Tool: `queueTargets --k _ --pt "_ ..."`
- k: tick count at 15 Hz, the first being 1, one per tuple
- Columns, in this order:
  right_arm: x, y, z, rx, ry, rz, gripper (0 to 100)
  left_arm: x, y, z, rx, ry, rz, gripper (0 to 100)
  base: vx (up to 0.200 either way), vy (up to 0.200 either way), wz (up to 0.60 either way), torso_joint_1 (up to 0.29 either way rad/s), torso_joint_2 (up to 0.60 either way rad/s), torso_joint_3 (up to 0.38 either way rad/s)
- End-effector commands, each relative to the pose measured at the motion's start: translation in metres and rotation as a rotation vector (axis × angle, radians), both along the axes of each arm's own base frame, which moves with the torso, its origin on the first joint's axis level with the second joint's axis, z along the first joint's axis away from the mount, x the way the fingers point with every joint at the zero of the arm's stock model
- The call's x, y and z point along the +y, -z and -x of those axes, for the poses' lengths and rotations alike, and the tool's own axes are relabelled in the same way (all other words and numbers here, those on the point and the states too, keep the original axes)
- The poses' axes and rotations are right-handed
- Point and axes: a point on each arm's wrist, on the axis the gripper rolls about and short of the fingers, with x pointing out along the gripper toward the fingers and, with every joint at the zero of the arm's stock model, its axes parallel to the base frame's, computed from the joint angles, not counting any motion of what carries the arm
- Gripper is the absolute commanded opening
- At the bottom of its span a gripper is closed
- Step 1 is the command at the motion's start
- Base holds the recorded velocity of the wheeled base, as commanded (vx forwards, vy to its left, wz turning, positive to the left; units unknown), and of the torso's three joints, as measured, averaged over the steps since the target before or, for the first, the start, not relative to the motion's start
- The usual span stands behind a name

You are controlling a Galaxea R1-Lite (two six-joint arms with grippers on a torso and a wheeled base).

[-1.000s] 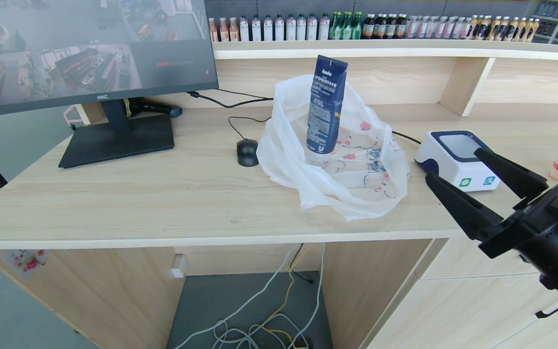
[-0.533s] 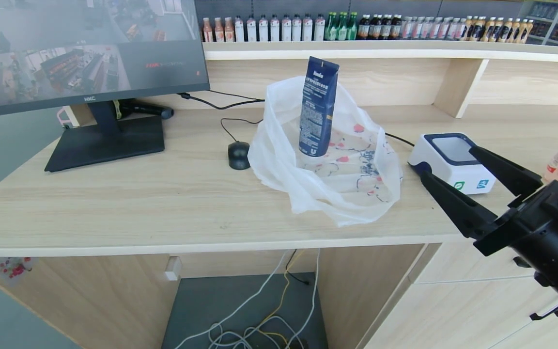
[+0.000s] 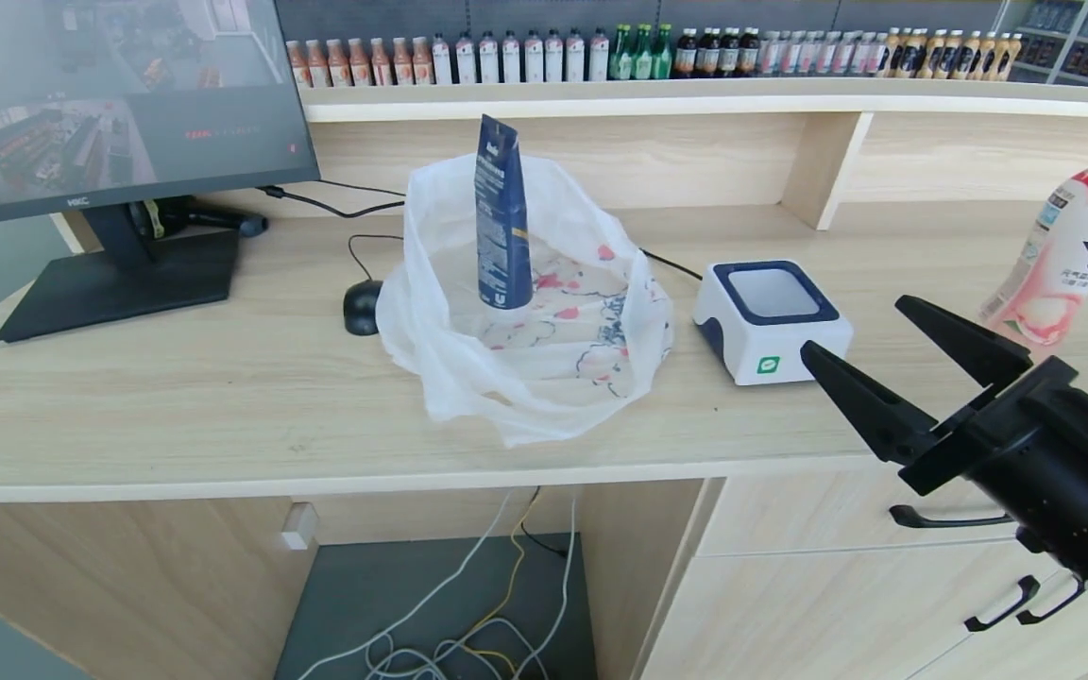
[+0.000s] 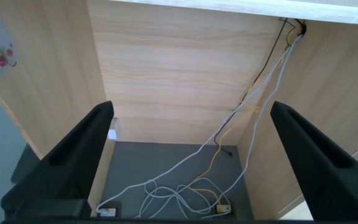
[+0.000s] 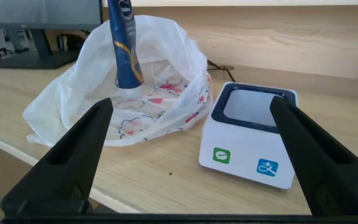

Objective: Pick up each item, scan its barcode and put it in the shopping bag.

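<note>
Hovering released near the scanner (image 3: 771,321), the right tool (image 3: 851,324) faces the shopping bag (image 3: 525,378); the left tool (image 4: 191,107) is released too.

Head cam: high, in front of the tabletop (image 3: 176,397), facing forward and down; wide enough to take in the monitor (image 3: 110,94), shopping bag (image 3: 468,378), scanner (image 3: 771,321) and, below the edge, the kneehole cables (image 3: 468,623). Right wrist cam: just above tabletop level, close in, looking out between the spread fingers of the right hand (image 5: 191,102) at scanner and bag; that pair is its overlap with the head view. Left wrist cam: low, under tabletop height, looking along the left hand (image 4: 191,109) into the kneehole at its back panel (image 4: 166,68); overlap with the head view is the cables.
</note>
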Motion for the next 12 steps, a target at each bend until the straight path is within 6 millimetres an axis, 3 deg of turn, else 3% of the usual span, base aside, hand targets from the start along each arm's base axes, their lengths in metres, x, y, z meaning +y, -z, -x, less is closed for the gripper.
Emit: queueTargets --k 1,12 --pt "0.0013 0.0038 -0.0020 0.016 -0.002 0.009 100 0.0000 0.0000 0.0000 -0.001 -0.001 0.000 100 0.000 -0.200 0.00 0.002 0.01 0.002" --pt "0.0029 0.0059 -0.0050 0.025 -0.002 0.014 100 0.0000 0.0001 -0.0001 0.002 -0.001 0.000 100 0.000 -0.200 0.00 0.003 0.00 0.004"
